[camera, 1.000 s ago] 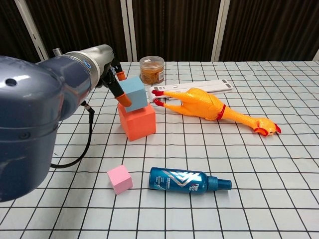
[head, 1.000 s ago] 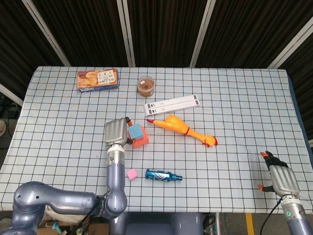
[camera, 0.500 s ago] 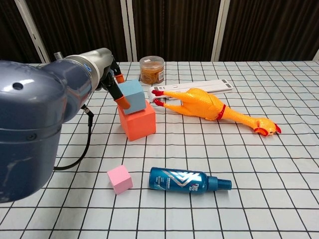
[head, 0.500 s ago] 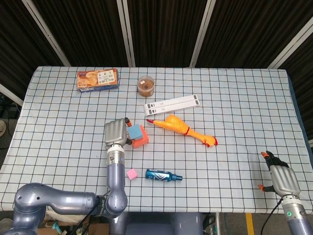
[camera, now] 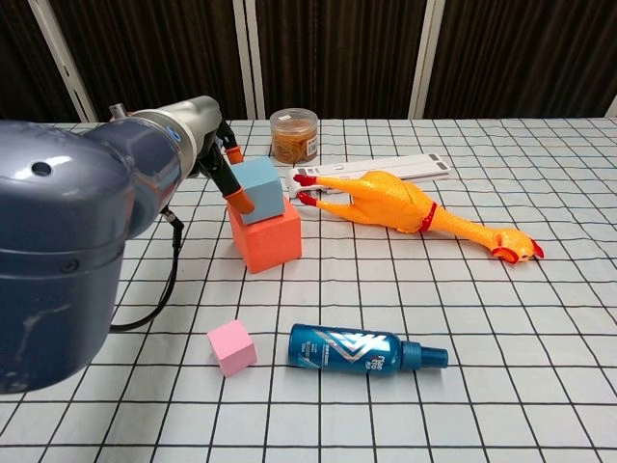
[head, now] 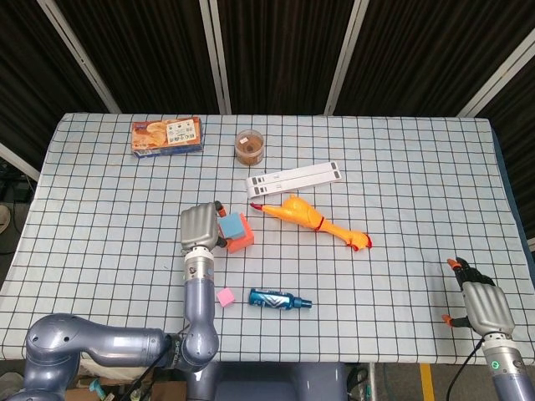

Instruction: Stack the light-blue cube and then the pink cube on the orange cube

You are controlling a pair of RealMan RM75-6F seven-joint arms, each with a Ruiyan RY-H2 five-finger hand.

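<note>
The light-blue cube [camera: 258, 187] rests on top of the orange cube [camera: 266, 236], slightly turned against it, left of the table's middle. My left hand [camera: 218, 160] holds the light-blue cube from its left side, with orange fingertips [camera: 242, 202] touching its front and back corners. In the head view the left hand [head: 199, 226] covers part of the light-blue cube [head: 229, 225] and the orange cube [head: 243, 240]. The pink cube [camera: 232, 346] lies alone on the cloth nearer the front, also seen as the pink cube [head: 225, 296] from above. My right hand [head: 482, 304] hovers over the table's front right corner, fingers apart, holding nothing.
A yellow rubber chicken [camera: 405, 206] lies just right of the stack. A blue spray bottle [camera: 359, 350] lies beside the pink cube. Behind are a round jar [camera: 294, 134], a white strip [camera: 386, 168] and a biscuit box [head: 167, 134].
The light-blue cube has come down a little and settled flatter on the orange cube, still in my left hand. The right hand has barely moved.
</note>
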